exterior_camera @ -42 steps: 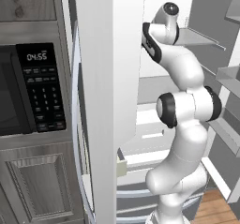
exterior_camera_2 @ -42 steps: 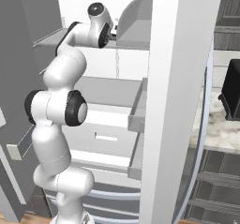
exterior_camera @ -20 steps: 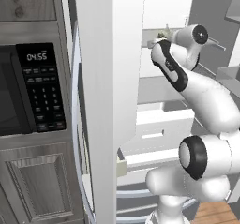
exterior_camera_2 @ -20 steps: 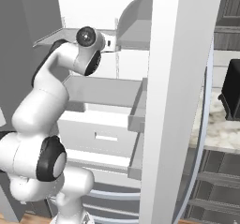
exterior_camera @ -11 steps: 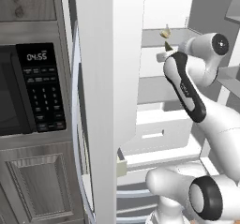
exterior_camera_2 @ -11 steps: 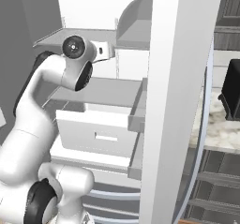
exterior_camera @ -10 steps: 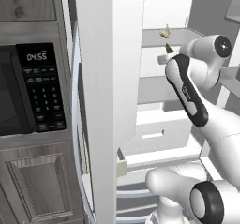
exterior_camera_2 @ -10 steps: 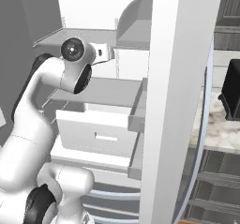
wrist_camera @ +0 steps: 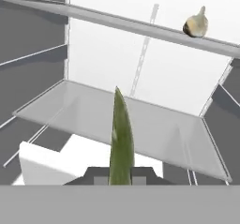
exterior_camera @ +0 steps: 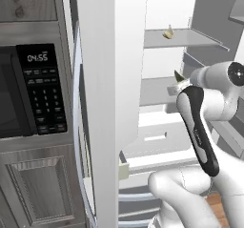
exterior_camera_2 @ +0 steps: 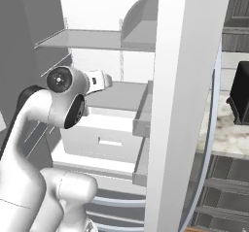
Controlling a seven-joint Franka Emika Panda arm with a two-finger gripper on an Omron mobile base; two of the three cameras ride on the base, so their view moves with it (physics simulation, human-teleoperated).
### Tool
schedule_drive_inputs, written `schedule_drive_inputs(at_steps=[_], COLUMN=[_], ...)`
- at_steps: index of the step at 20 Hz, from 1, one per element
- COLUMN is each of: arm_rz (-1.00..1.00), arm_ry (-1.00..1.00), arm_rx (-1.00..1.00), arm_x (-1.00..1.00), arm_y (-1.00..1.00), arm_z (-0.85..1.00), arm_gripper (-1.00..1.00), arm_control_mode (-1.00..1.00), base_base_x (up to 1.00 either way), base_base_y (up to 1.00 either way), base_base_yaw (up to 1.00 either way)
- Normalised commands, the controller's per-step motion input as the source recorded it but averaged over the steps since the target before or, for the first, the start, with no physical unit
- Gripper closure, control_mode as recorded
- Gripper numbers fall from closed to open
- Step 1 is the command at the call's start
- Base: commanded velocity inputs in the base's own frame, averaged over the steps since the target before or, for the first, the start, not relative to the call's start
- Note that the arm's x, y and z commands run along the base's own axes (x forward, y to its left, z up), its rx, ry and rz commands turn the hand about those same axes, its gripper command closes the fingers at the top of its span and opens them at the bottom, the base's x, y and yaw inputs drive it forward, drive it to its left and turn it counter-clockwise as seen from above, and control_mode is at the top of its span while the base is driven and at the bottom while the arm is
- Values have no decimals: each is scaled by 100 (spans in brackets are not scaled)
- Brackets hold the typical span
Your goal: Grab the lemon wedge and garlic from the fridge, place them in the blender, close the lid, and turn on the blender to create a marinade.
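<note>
One lemon wedge [wrist_camera: 121, 138] is pinched in the end effector [exterior_camera: 180, 79], sticking up thin and green-yellow inside the open fridge [exterior_camera: 112, 79], above the middle shelf [wrist_camera: 140, 129]. The garlic [wrist_camera: 196, 25] sits on the top shelf [exterior_camera: 178, 37], far and to the right.

Lemon wedge [wrist_camera: 121, 141] between my fingers looks yellow-green, kinda olive. Garlic [wrist_camera: 196, 24] up on the pale grey shelf [wrist_camera: 140, 28] is beige-tan. Fridge [exterior_camera: 114, 79] is white, microwave [exterior_camera: 28, 91] panel black with white digits.
</note>
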Motion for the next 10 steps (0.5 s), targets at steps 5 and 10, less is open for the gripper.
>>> schedule_drive_inputs(at_steps=[5,10], arm_rz=[0,0], arm_ry=[25,21], arm_rx=[-12,-14], arm_x=[-33,-33], arm_y=[14,23], arm_z=[-7,0], arm_gripper=[100,100], arm_control_mode=[-100,-100], base_base_x=[0,0], base_base_y=[0,0], base_base_yaw=[0,0])
